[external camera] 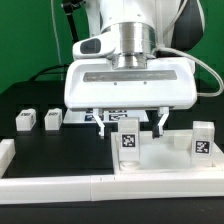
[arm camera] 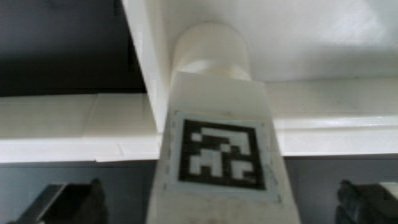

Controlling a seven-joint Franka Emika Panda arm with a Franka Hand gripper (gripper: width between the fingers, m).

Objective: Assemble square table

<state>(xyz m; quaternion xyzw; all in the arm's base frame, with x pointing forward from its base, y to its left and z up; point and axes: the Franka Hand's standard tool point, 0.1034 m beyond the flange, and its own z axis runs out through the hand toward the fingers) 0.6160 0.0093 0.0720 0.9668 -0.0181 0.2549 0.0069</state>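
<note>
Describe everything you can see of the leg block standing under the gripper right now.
The leg block is small, white, plastic-looking, with a black-and-white tag on the face toward the exterior camera. It stands upright on the square tabletop, between the fingers of the open gripper. Gaps show on both sides, so neither finger touches it. Whether it sits in a socket cannot be told.

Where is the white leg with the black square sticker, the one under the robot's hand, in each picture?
Exterior view: the leg stands low in the middle, right under the gripper.
Wrist view: the leg fills the middle of the picture, seen close up.
Shared landmark: the leg itself, showing a different black-and-white tag in each view, with a dark finger on each side of the leg.
</note>
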